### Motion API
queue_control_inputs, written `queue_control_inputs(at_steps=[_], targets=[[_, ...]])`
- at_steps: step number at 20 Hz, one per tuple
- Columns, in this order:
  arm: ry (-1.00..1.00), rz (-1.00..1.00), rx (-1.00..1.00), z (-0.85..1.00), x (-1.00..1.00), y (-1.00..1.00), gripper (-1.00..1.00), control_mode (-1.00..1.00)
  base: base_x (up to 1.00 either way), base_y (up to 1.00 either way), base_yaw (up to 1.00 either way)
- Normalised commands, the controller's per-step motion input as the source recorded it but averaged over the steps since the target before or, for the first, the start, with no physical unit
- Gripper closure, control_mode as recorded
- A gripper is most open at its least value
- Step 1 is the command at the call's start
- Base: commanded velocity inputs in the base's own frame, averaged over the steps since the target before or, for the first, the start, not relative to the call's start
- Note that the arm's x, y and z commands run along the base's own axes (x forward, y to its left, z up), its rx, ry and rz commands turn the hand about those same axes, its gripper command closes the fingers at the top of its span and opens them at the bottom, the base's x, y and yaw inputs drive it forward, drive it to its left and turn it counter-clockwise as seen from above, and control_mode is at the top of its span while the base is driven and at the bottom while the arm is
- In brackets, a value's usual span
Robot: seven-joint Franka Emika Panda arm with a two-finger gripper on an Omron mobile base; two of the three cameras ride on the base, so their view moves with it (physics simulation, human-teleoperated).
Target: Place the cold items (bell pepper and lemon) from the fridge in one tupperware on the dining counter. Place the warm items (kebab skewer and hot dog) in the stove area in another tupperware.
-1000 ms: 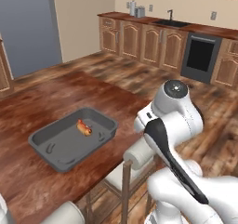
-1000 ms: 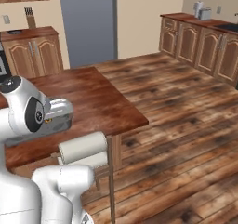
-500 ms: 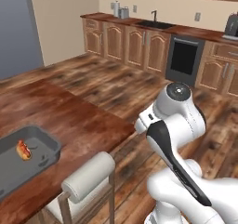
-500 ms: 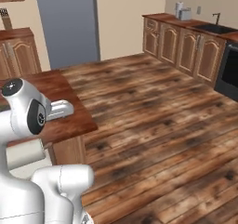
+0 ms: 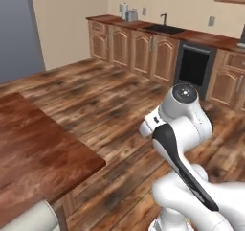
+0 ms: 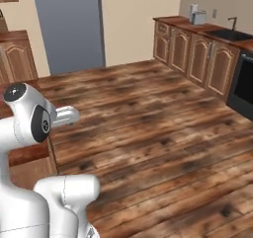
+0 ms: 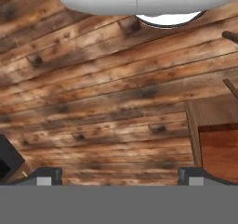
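Gone from sight — grey tupperware, as camera swung; hand (image 7: 121, 175) fingers apart — empty

Wide plank floor (image 5: 100, 96) lies open from the counter (image 5: 33, 153) across to the cabinets (image 5: 139, 48), with nothing standing on it. The counter's corner juts toward this bare stretch; its top is bare where it shows. Beyond the counter, the cabinets and the dark oven (image 5: 194, 67) wall off the far side, and the fridge (image 6: 69, 27) closes the back.
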Motion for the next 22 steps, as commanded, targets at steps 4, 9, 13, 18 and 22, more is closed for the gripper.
queue_control_inputs(at_steps=[4, 9, 13, 18, 22], targets=[[0.00, 0.00, 0.00, 0.00, 0.00, 0.00, -1.00, 1.00, 1.00, -0.60, 0.44], [0.00, 0.00, 0.00, 0.00, 0.00, 0.00, -1.00, 1.00, 1.00, -0.12, 0.57], [0.00, 0.00, 0.00, 0.00, 0.00, 0.00, -1.00, 1.00, 1.00, -0.06, 0.46], [0.00, 0.00, 0.00, 0.00, 0.00, 0.00, -1.00, 1.00, 1.00, -0.42, 0.34], [0.00, 0.00, 0.00, 0.00, 0.00, 0.00, -1.00, 1.00, 1.00, -0.86, 0.16]])
